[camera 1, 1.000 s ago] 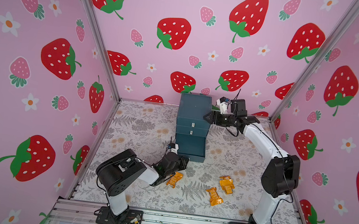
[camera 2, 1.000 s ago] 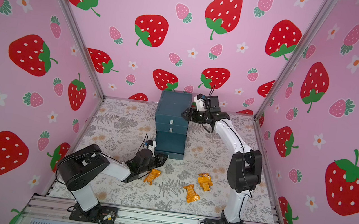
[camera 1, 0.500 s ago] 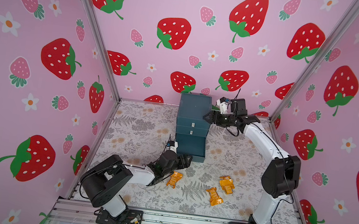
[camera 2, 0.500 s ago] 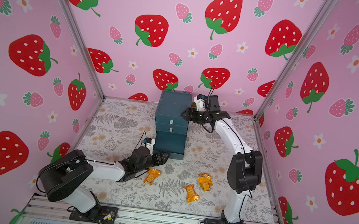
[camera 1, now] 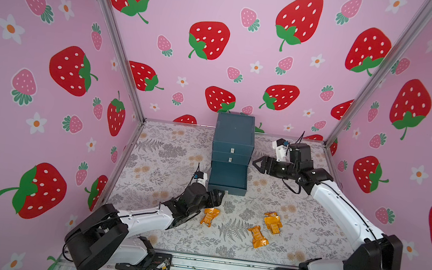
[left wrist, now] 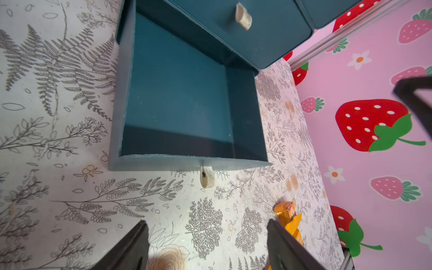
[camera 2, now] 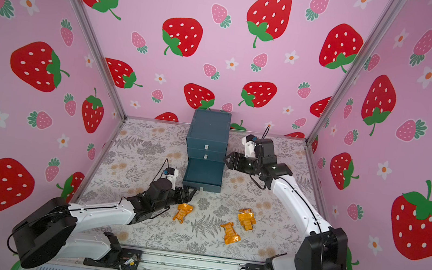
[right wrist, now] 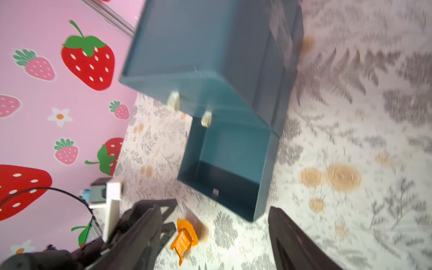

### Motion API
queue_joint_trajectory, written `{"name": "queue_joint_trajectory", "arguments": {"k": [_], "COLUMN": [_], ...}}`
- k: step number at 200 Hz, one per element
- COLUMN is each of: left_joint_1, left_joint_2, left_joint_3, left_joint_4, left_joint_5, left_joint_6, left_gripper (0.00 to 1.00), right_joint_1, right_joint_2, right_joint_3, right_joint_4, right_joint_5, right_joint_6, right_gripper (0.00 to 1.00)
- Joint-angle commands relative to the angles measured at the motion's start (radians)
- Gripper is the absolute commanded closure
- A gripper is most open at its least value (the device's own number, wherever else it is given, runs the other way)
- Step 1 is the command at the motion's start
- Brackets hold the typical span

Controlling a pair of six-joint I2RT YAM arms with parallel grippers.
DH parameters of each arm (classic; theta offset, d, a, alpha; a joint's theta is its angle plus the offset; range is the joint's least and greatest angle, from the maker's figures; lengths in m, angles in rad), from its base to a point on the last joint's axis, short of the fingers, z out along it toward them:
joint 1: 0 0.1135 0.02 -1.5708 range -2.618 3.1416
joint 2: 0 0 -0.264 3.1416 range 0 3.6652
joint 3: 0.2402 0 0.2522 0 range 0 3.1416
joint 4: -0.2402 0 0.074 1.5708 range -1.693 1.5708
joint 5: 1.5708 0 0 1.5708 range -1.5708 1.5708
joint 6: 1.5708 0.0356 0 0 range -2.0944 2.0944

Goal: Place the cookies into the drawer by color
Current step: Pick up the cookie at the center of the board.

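drawer [camera 1: 234,138] is matt teal, like painted board, with dull whitish tabs [left wrist: 243,16]. cookies [camera 1: 258,236] wear crinkly, shiny orange foil. desk [camera 1: 167,149] carries a smooth matt fern print. walls [camera 1: 226,6] are smooth printed sheet; corner posts [camera 1: 369,82] brushed metal. arms [camera 1: 341,206] have glossy white plastic shells.

Bright, even, diffuse light filled both top views; the orange cookies [camera 1: 258,236] cast only faint, soft shadows on the desk [camera 1: 167,149]. Wide-angle stretch pulled the strawberry walls [camera 1: 48,62] at the edges. The right wrist view was motion-blurred. The left wrist view held the open drawer [left wrist: 177,98] sharp, with shadow along its front wall, but the fingers [left wrist: 287,247] of the left end effector [left wrist: 208,233] were soft.
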Motion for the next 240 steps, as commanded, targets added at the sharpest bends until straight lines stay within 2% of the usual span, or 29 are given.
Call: {"name": "queue_joint_trajectory", "arguments": {"k": [1, 25, 40, 53, 85, 99, 113, 123, 134, 150, 164, 198, 214, 240], "left_joint_1": [0.001, 0.001, 0.014, 0.007, -0.039, -0.036, -0.026, -0.037, -0.057, -0.066, -0.066, -0.067, -0.067, -0.067], "left_joint_2": [-0.040, -0.047, -0.027, -0.023, -0.087, -0.101, -0.103, -0.115, -0.129, -0.126, -0.115, -0.063, -0.059, -0.056], "left_joint_3": [0.069, 0.119, 0.144, 0.173, 0.296, 0.323, 0.359, 0.385, 0.408, 0.421, 0.399, 0.361, 0.336, 0.333], "left_joint_4": [-0.157, -0.186, -0.127, -0.122, -0.437, -0.488, -0.510, -0.540, -0.579, -0.582, -0.541, -0.514, -0.487, -0.464], "left_joint_5": [0.071, 0.148, 0.308, 0.369, 0.241, 0.274, 0.320, 0.280, 0.201, 0.180, 0.194, 0.206, 0.229, 0.263], "left_joint_6": [0.060, 0.021, -0.043, -0.066, 0.025, 0.029, 0.079, 0.128, 0.161, 0.187, 0.191, 0.226, 0.214, 0.202], "left_gripper": [0.17, 0.17, 0.17, 0.18, 0.15, 0.12, 0.14, 0.15, 0.13, 0.13, 0.13, 0.14, 0.14, 0.15], "right_joint_1": [0.051, 0.118, 0.147, 0.168, 0.184, 0.183, 0.183, 0.186, 0.186, 0.186, 0.185, 0.181, 0.180, 0.180], "right_joint_2": [-0.083, -0.181, -0.223, -0.249, -0.262, -0.264, -0.247, -0.227, -0.207, -0.200, -0.221, -0.230, -0.207, -0.173], "right_joint_3": [-0.143, -0.216, -0.231, -0.238, -0.274, -0.324, -0.372, -0.396, -0.416, -0.440, -0.471, -0.510, -0.511, -0.513], "right_joint_4": [-0.032, -0.177, -0.290, -0.377, -0.467, -0.389, -0.305, -0.274, -0.284, -0.316, -0.307, -0.322, -0.287, -0.274], "right_joint_5": [0.094, 0.249, 0.302, 0.359, 0.350, 0.296, 0.297, 0.302, 0.364, 0.456, 0.486, 0.481, 0.407, 0.432], "right_joint_6": [0.094, 0.141, 0.165, 0.181, 0.122, 0.063, 0.096, 0.108, 0.133, 0.161, 0.175, 0.178, 0.145, 0.142], "right_gripper": [0.23, 0.23, 0.23, 0.22, 0.22, 0.21, 0.22, 0.24, 0.24, 0.23, 0.23, 0.23, 0.25, 0.31]}}
